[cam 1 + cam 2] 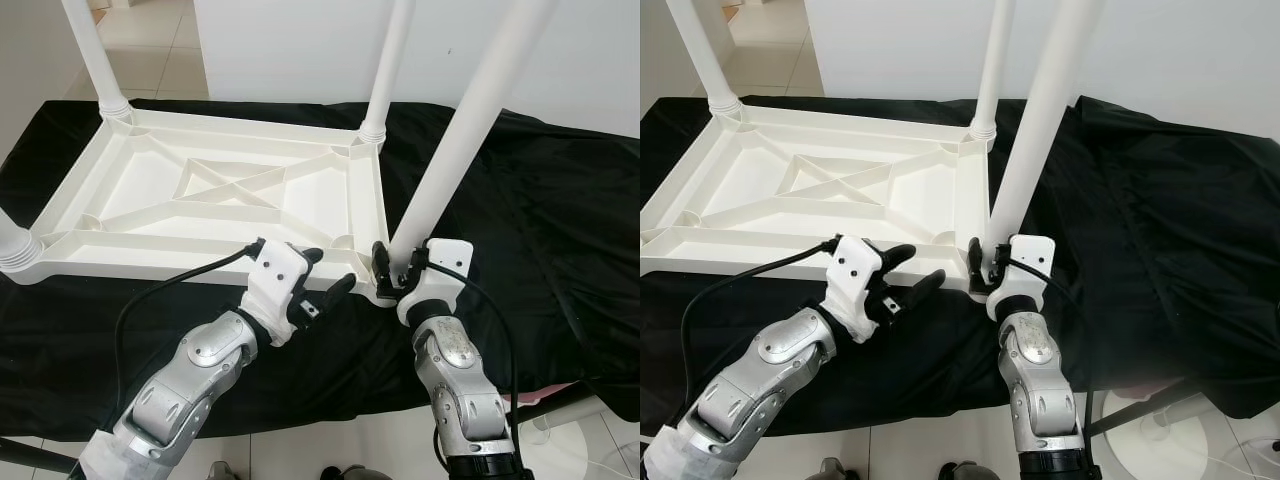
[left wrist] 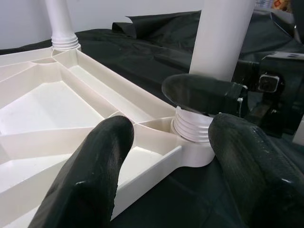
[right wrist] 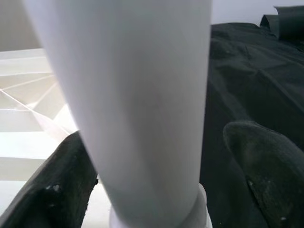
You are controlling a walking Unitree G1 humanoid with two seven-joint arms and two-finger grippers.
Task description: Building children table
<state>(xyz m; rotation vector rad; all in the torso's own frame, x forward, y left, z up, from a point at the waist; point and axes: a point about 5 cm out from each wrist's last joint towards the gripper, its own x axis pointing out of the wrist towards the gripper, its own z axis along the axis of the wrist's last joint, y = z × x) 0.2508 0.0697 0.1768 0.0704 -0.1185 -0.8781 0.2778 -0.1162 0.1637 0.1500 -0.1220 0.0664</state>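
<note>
Table top (image 1: 200, 190) lies upside down on black cloth (image 1: 540, 230); near leg (image 1: 455, 150) sits in corner socket w/ right gripper (image 1: 395, 268) round its base, fingers spread, not squeezing; left gripper (image 1: 318, 278) spread too, just beside. Risk: leg not in all the way, could tip & pop out if bumped.

Left arm (image 1: 190, 375): silver, rounded metal segments with small dark screws and a round joint cap, ending in a white angular wrist housing. Left hand (image 1: 322, 282): two long black fingers (image 2: 95, 175), matt and slightly textured. A black cable (image 1: 160, 295) loops from the white housing back along the arm. Right arm (image 1: 465, 400): same silver segments, black collar at its lower end. Right hand (image 1: 392, 270): white housing, black fingers (image 3: 266, 166), thin black cable alongside
</note>
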